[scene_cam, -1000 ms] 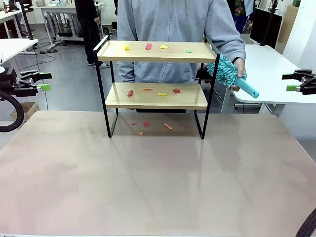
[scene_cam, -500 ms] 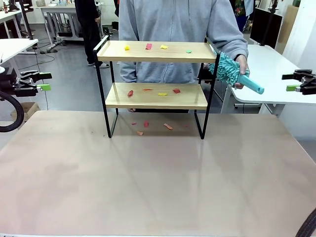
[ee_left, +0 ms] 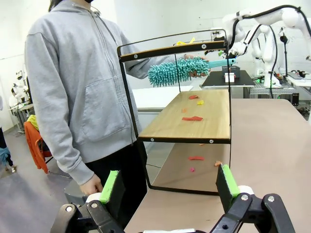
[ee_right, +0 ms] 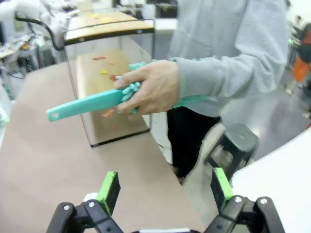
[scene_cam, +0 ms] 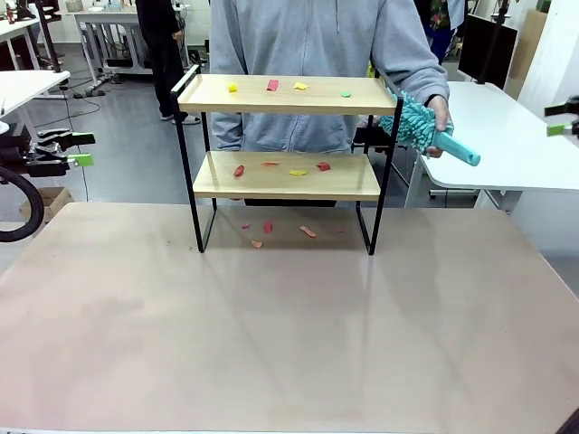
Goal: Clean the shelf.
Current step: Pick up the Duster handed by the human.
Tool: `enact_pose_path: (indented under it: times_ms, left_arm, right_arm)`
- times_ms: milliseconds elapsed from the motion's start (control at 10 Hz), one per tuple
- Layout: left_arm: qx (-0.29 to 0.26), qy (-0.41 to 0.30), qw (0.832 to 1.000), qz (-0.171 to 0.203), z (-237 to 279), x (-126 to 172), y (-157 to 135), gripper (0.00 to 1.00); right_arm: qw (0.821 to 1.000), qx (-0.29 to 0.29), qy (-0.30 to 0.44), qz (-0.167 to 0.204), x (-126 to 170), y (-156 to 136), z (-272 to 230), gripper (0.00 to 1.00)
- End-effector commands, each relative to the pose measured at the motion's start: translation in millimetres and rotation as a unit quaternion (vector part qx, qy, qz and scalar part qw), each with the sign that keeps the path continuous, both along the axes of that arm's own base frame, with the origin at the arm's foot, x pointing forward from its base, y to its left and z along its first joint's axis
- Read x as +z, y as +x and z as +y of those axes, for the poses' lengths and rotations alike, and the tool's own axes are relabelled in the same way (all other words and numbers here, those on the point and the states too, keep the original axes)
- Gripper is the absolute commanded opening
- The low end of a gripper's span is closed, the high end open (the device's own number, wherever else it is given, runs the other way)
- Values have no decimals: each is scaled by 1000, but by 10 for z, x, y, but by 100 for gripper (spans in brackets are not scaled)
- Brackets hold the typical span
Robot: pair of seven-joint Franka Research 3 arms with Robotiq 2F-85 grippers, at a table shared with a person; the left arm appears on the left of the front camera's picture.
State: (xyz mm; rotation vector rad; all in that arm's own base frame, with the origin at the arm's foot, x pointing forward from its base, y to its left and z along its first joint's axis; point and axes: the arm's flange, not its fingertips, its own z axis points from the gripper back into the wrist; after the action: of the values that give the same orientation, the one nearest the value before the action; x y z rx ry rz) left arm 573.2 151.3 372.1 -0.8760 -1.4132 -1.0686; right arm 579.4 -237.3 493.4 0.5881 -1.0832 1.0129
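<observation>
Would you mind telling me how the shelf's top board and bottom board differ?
The top board carries a green scrap; the bottom board has none green. The person's teal duster is nearer the top board than the bottom board. Both are light wood, strewn with red and yellow scraps.

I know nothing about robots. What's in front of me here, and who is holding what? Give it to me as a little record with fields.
Shelf: two wood boards in a black frame, at the far side of the table
Litter: coloured scraps on both boards and on the table beneath
Duster: teal, fluffy, at the shelf's right end, just below the top board
Duster held by: the person's hand, on its fluffy head
Left pincer: open, holding nothing
Right pincer: open, holding nothing
</observation>
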Motion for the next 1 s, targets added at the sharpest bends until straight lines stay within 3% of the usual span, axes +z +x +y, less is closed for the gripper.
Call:
enact_pose_path:
  times_ms: [0,100,300,500,800,900]
  left_arm:
    - [0,4,1000,0,2,14,-8,100]
    - [0,4,1000,0,2,14,-8,100]
    - [0,4,1000,0,2,14,-8,100]
    - [0,4,1000,0,2,14,-8,100]
    - [0,4,1000,0,2,14,-8,100]
    - [0,4,1000,0,2,14,-8,100]
  right_arm:
    - [993,-71,-85,36,419,-316,384,100]
    - [988,-98,-104,58,657,-445,537,100]
    - [964,-208,-107,126,952,-610,989,100]
    - [949,-266,-103,135,1020,-659,1509,100]
    - [938,-274,-124,172,944,-718,2174,100]
    - [947,-263,-114,143,999,-731,2151,100]
